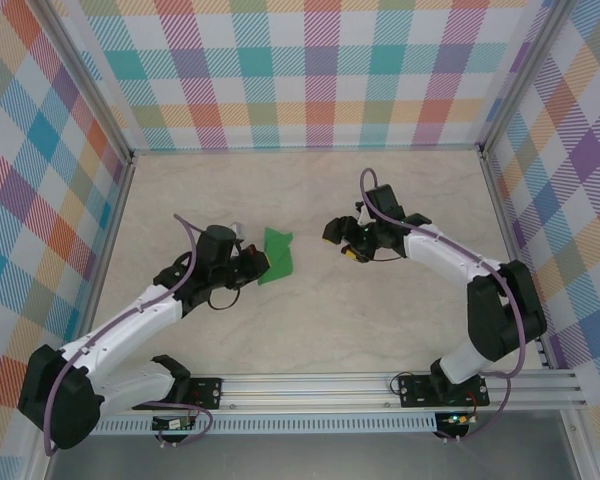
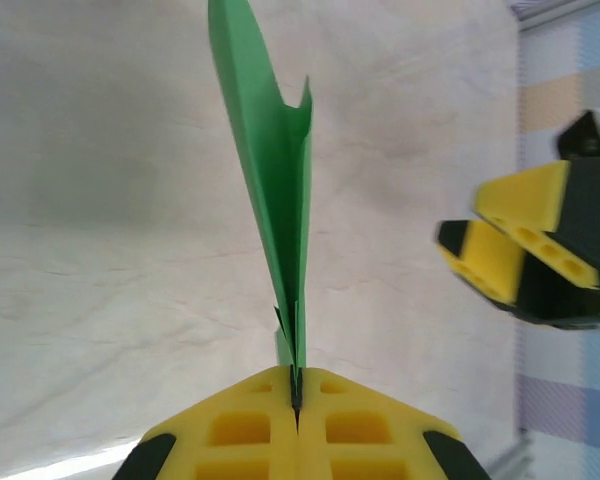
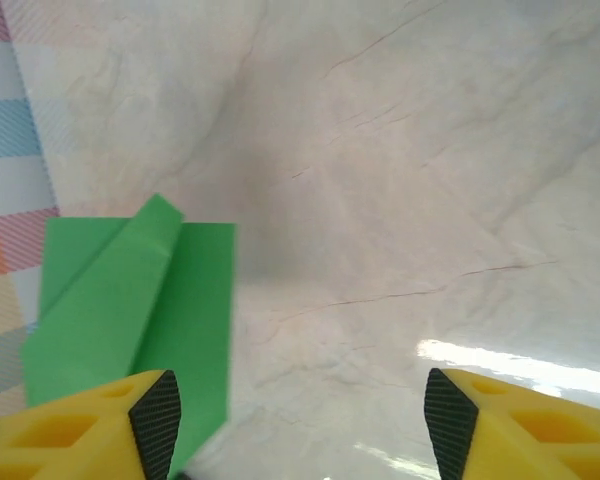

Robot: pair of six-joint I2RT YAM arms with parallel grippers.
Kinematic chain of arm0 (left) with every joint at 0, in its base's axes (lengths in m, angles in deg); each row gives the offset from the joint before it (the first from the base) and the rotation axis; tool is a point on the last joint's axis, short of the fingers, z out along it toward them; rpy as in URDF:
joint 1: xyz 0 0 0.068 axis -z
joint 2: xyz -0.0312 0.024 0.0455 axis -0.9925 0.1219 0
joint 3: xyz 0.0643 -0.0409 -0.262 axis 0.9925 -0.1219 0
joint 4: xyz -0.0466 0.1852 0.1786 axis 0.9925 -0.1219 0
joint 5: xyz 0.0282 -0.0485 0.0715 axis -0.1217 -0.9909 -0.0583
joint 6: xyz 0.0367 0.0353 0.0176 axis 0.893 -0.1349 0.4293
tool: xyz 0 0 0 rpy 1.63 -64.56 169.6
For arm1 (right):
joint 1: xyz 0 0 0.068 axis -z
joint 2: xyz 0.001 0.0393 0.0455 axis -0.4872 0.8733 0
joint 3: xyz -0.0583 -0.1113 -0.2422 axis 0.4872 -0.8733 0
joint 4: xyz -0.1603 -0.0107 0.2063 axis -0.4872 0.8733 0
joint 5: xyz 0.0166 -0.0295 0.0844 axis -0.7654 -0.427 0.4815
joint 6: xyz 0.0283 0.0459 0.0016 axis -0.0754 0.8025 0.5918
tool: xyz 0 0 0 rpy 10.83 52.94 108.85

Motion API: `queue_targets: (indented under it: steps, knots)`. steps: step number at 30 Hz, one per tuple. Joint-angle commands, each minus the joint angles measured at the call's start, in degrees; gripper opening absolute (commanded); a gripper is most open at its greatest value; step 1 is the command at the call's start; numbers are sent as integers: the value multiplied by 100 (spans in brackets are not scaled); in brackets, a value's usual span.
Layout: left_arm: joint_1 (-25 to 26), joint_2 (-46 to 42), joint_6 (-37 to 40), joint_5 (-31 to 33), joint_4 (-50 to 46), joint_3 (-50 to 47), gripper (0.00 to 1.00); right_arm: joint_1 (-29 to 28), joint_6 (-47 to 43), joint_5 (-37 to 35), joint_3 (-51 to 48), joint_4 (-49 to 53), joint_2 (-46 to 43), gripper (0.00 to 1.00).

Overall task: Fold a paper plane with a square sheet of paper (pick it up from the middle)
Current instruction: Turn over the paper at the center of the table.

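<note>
While left jaws clamp folded green sheet (image 2: 275, 180), right jaws stand open, empty; paper light, limp, slippery; best gripped along crease.

Table (image 1: 380, 320) — flat top, pale cream with faint marble veining, bounded at left, rear and right by upright panels (image 1: 310, 70) in a multicolour check; a streak of glare crosses the surface in the right wrist view. Along the near edge lies one aluminium rail (image 1: 320, 385), bearing a black left mounting plate (image 1: 195, 386) and a black right mounting plate (image 1: 425, 388), well apart. Left of centre is the folded green paper (image 1: 277, 255) — held up off the surface by the left jaws; a soft grey shadow lies on the top just beside it
</note>
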Motion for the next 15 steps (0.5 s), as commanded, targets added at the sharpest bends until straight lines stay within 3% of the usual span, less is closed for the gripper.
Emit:
queue_targets:
  steps: [1,10,12,15]
  knots:
    - [-6,280,850,1586,-2348,863,1,-30,-345,-785,106,696,-193,74]
    - [862,2412,531,4928,-5402,3077,2,-30,-347,-1252,-19,962,-290,80]
    - [1074,3070,329,5275,-5782,3497,4,-27,-322,-1358,-45,1035,-301,80]
    - [1309,3871,381,5152,-5698,3919,6,-11,-246,-1547,-96,1122,-366,80]
